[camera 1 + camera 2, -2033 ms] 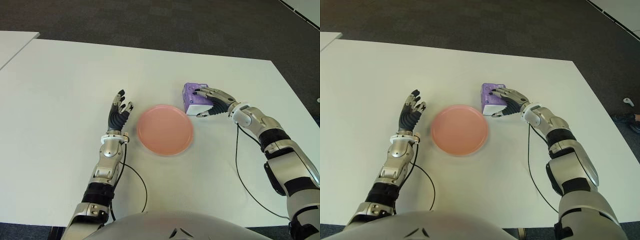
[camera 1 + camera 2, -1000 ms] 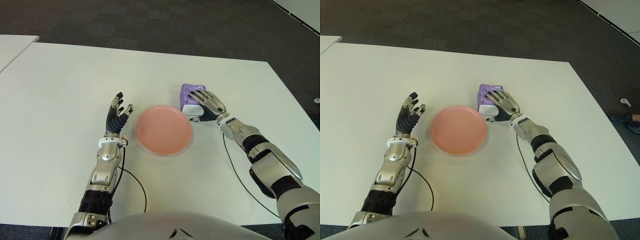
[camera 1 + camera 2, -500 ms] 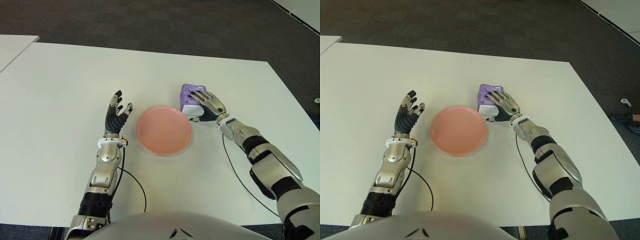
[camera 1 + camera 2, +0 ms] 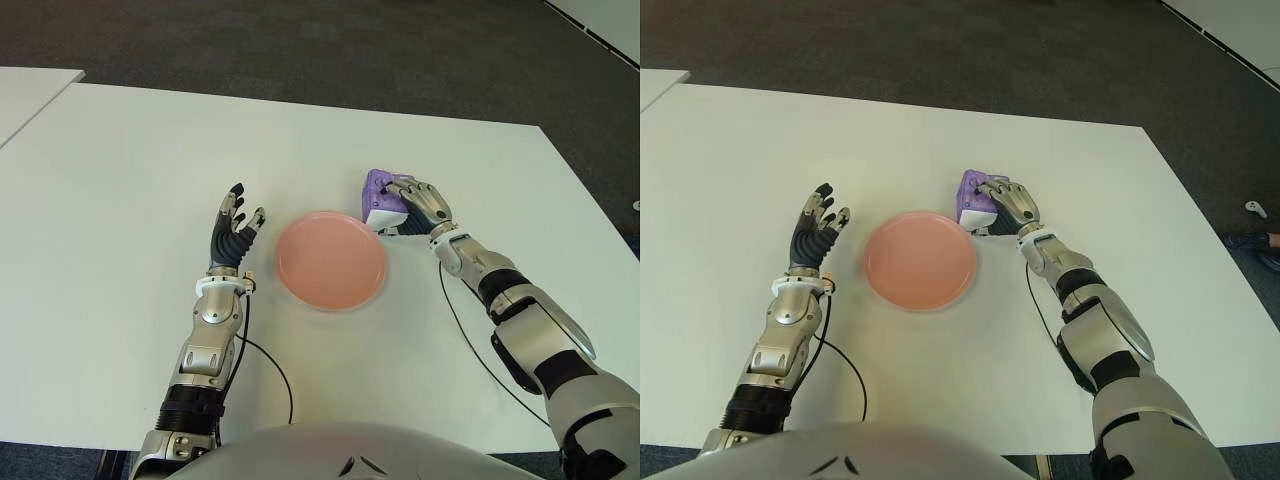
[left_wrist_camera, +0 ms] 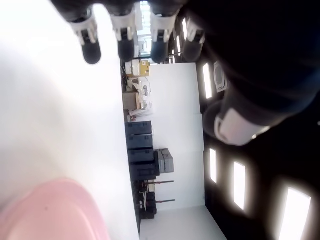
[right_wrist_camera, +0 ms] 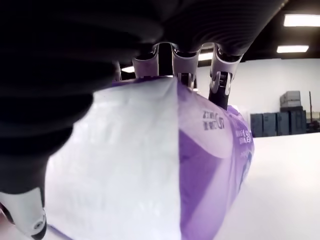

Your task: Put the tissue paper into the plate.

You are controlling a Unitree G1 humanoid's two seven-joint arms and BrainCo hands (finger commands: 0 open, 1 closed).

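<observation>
A purple-and-white tissue paper pack (image 4: 382, 197) sits on the white surface (image 4: 120, 170) at the pink plate's (image 4: 331, 260) two o'clock, the right robot hand (image 4: 421, 205) closed around it. The soft pack could slip or crumple on lifting, or nudge the plate. The left robot hand (image 4: 234, 231), fingers spread and empty, shows at the plate's nine o'clock. Dark carpet (image 4: 300, 50) lies beyond.

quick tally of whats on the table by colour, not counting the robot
pink: 1, the plate, nothing on it
purple and white: 1, the tissue pack, beside the plate with the right hand closed over it
total: 2
The left hand shows open on the plate's other side, holding nothing.
</observation>
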